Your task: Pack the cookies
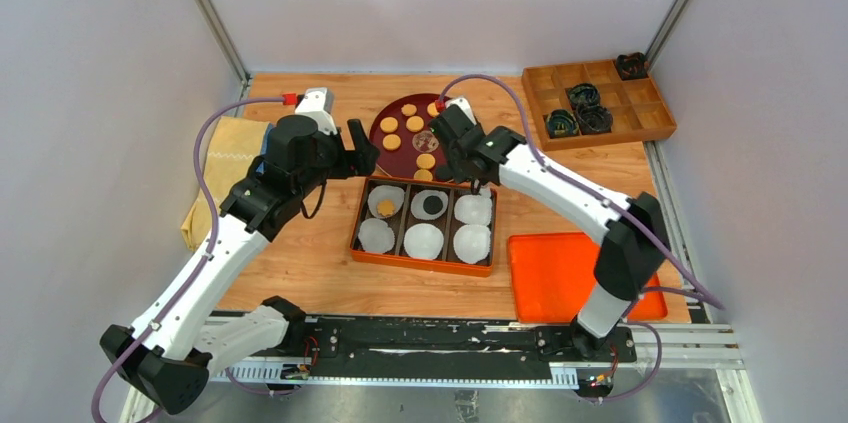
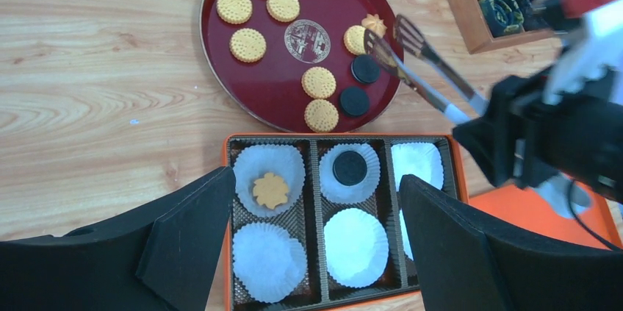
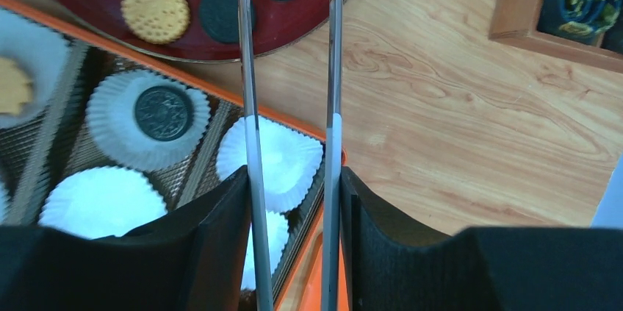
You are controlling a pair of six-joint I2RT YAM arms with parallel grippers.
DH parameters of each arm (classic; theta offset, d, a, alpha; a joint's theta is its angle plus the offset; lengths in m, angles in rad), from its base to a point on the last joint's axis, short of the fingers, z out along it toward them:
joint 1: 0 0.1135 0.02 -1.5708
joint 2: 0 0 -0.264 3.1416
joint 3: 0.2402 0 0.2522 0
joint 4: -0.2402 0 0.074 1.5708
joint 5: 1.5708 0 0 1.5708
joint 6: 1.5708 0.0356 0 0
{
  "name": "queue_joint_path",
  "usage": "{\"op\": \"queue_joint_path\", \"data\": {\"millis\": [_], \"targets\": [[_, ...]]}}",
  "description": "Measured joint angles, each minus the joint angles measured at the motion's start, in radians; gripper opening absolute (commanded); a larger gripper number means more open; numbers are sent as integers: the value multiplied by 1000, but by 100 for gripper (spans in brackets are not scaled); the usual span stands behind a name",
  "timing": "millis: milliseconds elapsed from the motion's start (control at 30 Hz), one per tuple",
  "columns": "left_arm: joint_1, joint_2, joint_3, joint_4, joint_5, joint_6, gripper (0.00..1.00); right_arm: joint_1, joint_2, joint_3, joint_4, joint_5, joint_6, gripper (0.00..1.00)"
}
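The left gripper [image 2: 316, 175] hangs wide open and empty above the orange box [image 2: 272, 137], where a flower-shaped cookie [image 2: 271, 190] and a black cookie [image 2: 350, 167] sit in paper cups [image 2: 356, 246]. The other cookies [image 2: 248, 45] lie on the red tray [image 2: 272, 90]. They look light, stiff and crumbly, best pinched gently across their edges. The right gripper [image 3: 294, 179] clamps metal tongs [image 3: 334, 68], whose tips reach over the tray's right side.

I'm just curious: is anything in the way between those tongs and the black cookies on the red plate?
Nothing visible. The tongs hang over the plate close to the two black cookies, with only bare plate between.
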Motion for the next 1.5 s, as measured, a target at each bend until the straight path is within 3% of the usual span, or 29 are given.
{"op": "queue_joint_path", "data": {"millis": [200,900,1200,1500], "targets": [[0,0,0,-1,-16,10,89,-66,159,6,20,-39,-5,47],[1,26,0,-3,-34,18,89,-200,289,30,108,-266,22,46],[1,26,0,-3,-33,17,89,-200,310,86,108,-282,26,16],[1,14,0,-9,-33,18,89,-200,251,87,107,-304,35,9]]}}
